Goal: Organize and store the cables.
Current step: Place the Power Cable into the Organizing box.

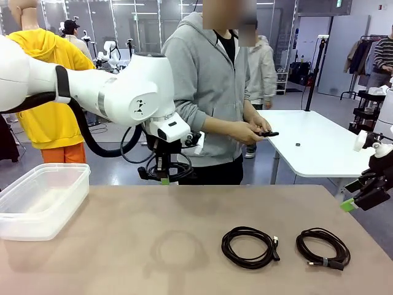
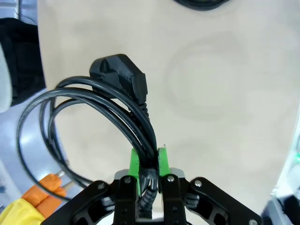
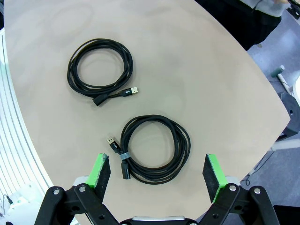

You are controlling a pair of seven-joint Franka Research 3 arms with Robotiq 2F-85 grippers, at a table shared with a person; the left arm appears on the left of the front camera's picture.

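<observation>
beige table | clear plastic tub, left edge | white table behind | person, grey hoodie
</observation>
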